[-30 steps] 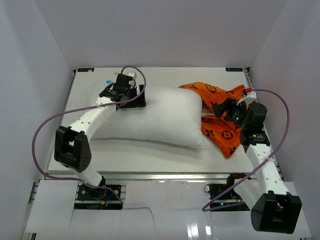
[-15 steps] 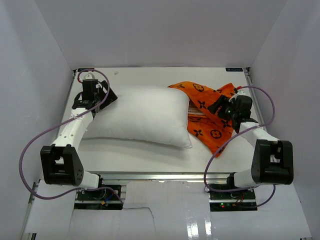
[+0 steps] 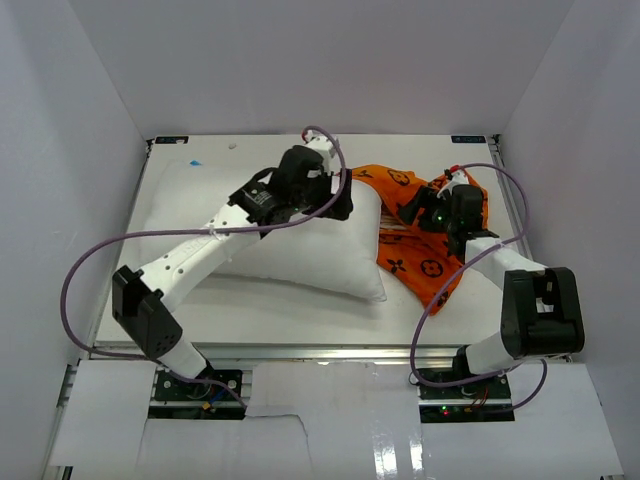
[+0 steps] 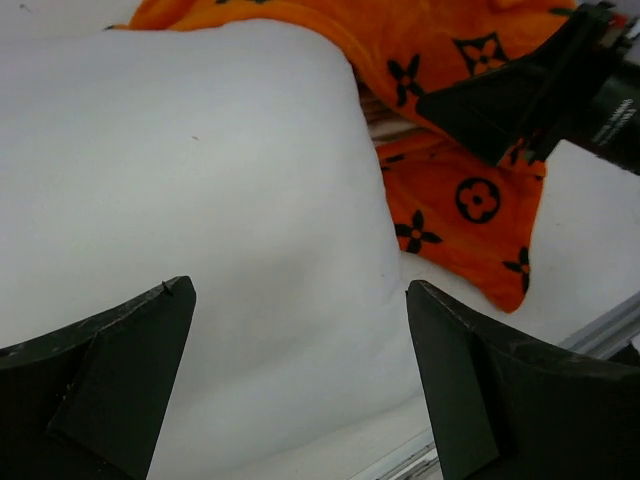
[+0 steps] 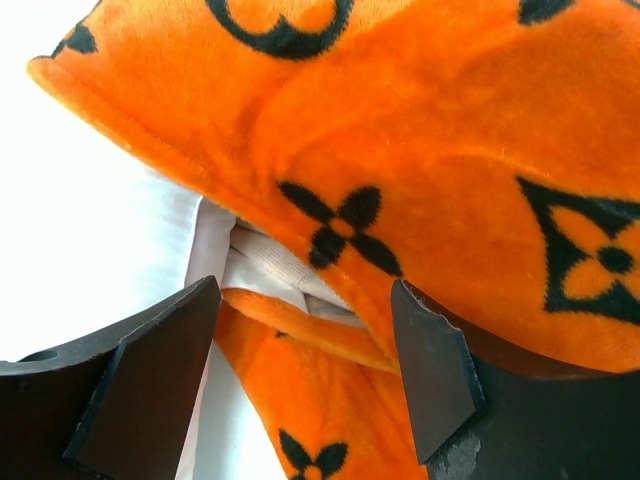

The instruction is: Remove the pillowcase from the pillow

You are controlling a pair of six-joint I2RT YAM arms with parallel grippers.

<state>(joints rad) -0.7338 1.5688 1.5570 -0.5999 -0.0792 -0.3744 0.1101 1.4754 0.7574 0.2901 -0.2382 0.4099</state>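
Though both wide apart, left jaws above the pillow (image 4: 200,200) — right jaws astride a fold of the pillowcase (image 5: 450,130).

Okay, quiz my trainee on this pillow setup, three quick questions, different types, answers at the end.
1. True or false: the pillowcase covers the whole pillow.
2. The left gripper, jaws open, is over: A) the pillow, B) the pillowcase, C) bare table.
3. Which gripper is at the orange fabric?

Key: 1 false, most of the pillow lies bare. 2 A. 3 the right gripper.
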